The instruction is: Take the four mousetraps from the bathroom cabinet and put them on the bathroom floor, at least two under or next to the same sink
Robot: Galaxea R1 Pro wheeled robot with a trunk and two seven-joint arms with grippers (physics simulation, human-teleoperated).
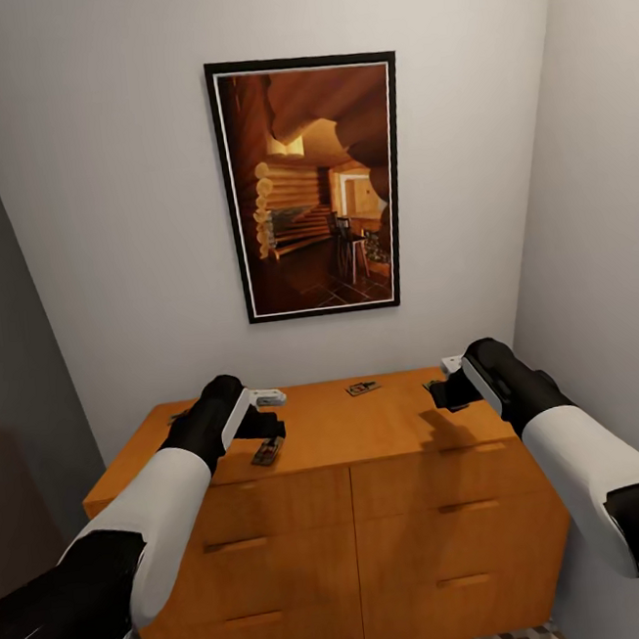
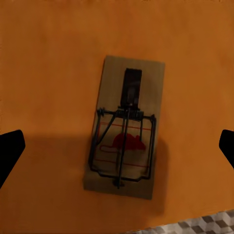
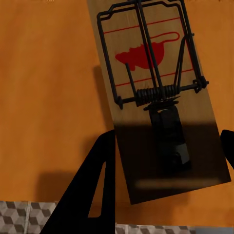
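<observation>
Both grippers hover spread over the orange-brown wooden cabinet (image 1: 351,434): the left gripper (image 1: 262,426) above a small flat wooden mousetrap (image 2: 125,129) near the front edge, the right gripper (image 1: 450,392) above another mousetrap (image 3: 158,97).

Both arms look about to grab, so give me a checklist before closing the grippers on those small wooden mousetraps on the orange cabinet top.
1. Left gripper open: ok.
2. Wooden mousetrap lies between left fingers: ok.
3. Right gripper open: ok.
4. Second mousetrap squared to right fingers: not ok, skewed.
5. Fingers low enough over orange cabinet top: cannot tell.
6. All four traps spotted: cannot tell; a third trap lies mid-top.
</observation>
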